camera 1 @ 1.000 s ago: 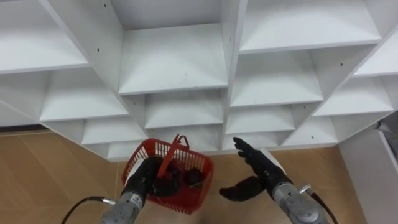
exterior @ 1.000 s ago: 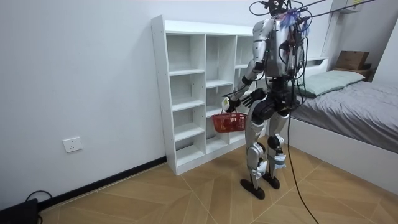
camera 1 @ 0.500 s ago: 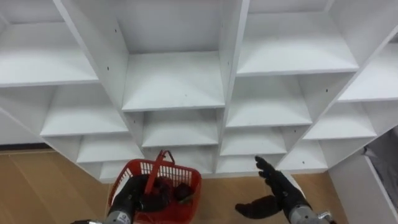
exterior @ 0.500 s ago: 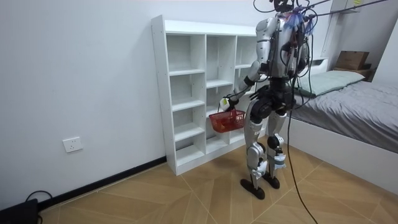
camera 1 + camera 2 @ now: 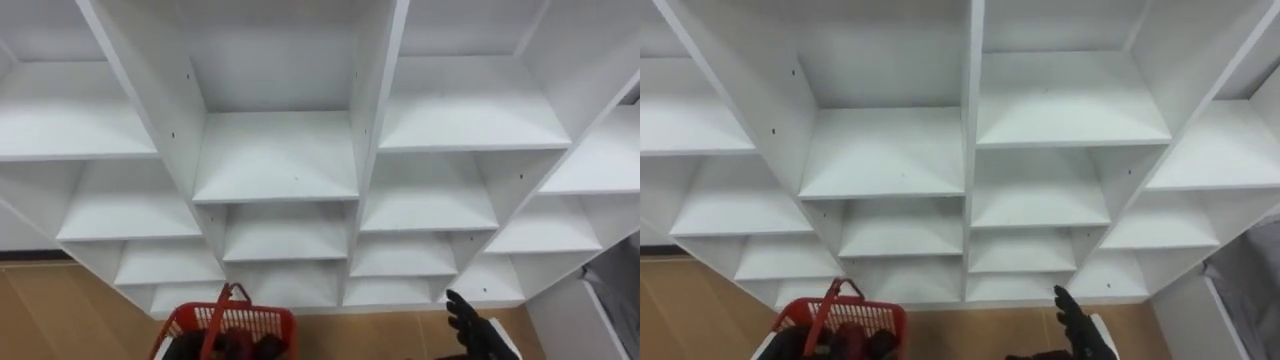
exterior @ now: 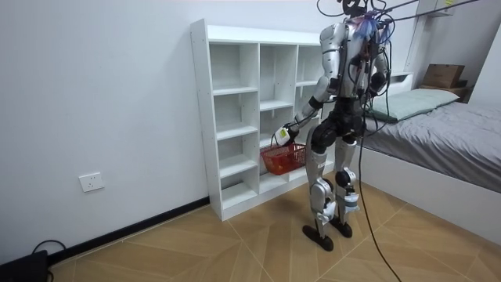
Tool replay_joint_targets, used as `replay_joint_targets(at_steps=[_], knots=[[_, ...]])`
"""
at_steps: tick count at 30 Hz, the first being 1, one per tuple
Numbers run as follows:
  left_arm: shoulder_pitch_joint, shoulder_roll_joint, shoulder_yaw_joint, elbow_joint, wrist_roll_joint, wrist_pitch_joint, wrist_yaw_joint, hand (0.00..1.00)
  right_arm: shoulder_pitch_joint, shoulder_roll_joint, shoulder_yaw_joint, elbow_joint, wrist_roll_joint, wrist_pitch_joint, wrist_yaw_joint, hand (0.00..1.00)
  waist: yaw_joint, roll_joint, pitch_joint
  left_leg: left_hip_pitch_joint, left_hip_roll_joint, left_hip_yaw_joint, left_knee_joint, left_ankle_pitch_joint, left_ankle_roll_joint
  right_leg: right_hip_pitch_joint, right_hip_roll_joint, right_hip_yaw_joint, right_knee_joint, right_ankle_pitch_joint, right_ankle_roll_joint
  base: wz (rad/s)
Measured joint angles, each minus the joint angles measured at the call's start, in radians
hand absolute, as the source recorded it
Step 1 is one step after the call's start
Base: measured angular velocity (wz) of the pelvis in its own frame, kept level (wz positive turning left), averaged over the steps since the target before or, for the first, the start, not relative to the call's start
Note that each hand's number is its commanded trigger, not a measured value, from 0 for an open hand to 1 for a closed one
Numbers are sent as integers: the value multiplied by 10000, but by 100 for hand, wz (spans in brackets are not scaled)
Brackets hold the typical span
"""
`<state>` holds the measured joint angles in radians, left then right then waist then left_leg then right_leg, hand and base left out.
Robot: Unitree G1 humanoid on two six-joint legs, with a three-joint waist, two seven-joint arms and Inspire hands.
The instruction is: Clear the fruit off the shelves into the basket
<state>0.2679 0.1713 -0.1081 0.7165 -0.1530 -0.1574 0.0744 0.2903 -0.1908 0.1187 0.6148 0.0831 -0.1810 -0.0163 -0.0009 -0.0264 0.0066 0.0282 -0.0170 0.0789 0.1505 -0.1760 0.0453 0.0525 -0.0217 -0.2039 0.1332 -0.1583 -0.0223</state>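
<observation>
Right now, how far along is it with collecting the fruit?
Done: the shelves in view are bare, and dark things I can't identify lie in the red basket. In hand: the left robot hand carries that basket by its handle; the right robot hand is open, holding nothing. Left: likely little, perhaps checking the shelves out of sight.

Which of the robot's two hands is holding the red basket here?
The left hand: it is curled round the handle of the red basket, while the right hand is open and empty.
</observation>
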Motion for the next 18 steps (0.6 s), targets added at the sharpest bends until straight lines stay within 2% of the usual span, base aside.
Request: replay_joint_targets(at_steps=[5, 8, 9, 11, 13, 16, 18], knots=[[-18, -8, 474, 941, -119, -22, 526, 100, 44, 15, -426, 1342, 122, -129, -292, 0, -13, 8, 7, 378, 2, -5, -209, -29, -2, 338, 16, 54, -4, -49, 46, 0], [95, -24, 1131, 1184, -136, -22, 758, 100, 187, 48, -887, 2108, 310, -133, -485, 0, 22, -9, 16, 531, -4, 1, -203, -95, -10, 483, 31, 140, -3, -109, 43, -2], [98, -19, 1551, 1590, -144, -105, 829, 100, 138, 81, -1132, 2672, 313, -145, -581, 0, 85, 7, -21, 549, -4, 12, -188, -117, -11, 499, 32, 159, -3, -135, 40, -5], [-55, -12, 2056, 2186, -173, -118, 998, 100, 16, 78, -1463, 3441, 376, -102, -754, 0, 75, 18, -41, 554, -4, 26, -141, -150, -12, 512, 31, 167, -4, -147, 31, -3], [-28, -15, 2295, 2556, -384, -128, 1115, 100, 74, 75, -1715, 4030, 667, -93, -897, 0, 55, 49, -59, 557, -10, 24, -136, -153, -8, 531, 23, 158, -3, -153, 39, 0], [-23, -67, 2693, 3172, -448, 53, 1134, 100, 53, 93, -1924, 4908, 1147, 145, -1042, 0, 63, 114, -68, 609, -17, 23, -140, -157, -1, 567, 6, 115, 0, -160, 47, 0], [103, -82, 3060, 3370, -501, 300, 1188, 100, 77, 179, -2318, 5305, 1144, 458, -1038, 0, 41, 162, -61, 735, -21, 1, -118, -204, 5, 689, -8, 64, -4, -210, 52, 4]])
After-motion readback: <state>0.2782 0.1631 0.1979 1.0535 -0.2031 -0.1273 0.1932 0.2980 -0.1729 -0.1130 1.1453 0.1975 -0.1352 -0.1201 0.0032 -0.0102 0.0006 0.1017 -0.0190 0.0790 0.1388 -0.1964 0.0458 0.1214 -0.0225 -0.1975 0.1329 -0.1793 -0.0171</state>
